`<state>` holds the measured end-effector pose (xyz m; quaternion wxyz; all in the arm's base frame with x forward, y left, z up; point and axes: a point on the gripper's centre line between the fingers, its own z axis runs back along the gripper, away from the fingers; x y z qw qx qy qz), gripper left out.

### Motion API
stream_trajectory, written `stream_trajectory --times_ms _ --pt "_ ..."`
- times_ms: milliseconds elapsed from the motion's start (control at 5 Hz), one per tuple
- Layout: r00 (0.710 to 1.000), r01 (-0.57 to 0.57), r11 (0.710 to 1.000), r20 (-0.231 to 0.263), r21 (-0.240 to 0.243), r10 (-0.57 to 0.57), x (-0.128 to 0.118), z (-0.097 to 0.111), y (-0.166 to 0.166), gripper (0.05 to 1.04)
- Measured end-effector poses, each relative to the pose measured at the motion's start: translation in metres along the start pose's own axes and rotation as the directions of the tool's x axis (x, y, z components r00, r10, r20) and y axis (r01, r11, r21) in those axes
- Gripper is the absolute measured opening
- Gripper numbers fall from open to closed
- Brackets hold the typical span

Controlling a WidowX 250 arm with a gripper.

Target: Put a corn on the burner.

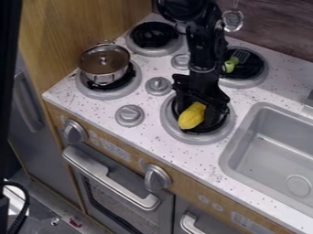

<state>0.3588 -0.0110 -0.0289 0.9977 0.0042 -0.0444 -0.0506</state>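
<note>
The speckled tabletop (101,107) carries it all, the sink (272,160) let into it. Just beside is the front burner (168,121), my gripper (198,111) low above it, close enough for a gentle release. The pot (104,69) sits apart, leaving me room. The corn (192,116) is within that burner's ring, as asked; whether I grip it, I cannot tell.

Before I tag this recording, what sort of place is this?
It looks like a toy kitchen: a stovetop with a lidded pot on one burner, yellow corn on another, and a gray sink set into the counter beside them.
</note>
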Motion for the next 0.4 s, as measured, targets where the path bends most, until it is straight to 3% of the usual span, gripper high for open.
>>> stream_trajectory --times_ms 200,400 --pt "0.999 -0.016 1.0 0.04 0.003 0.016 0.006 0.013 0.0 1.001" --pt "0.99 -0.044 0.999 0.136 0.024 0.041 0.013 0.052 0.003 0.999"
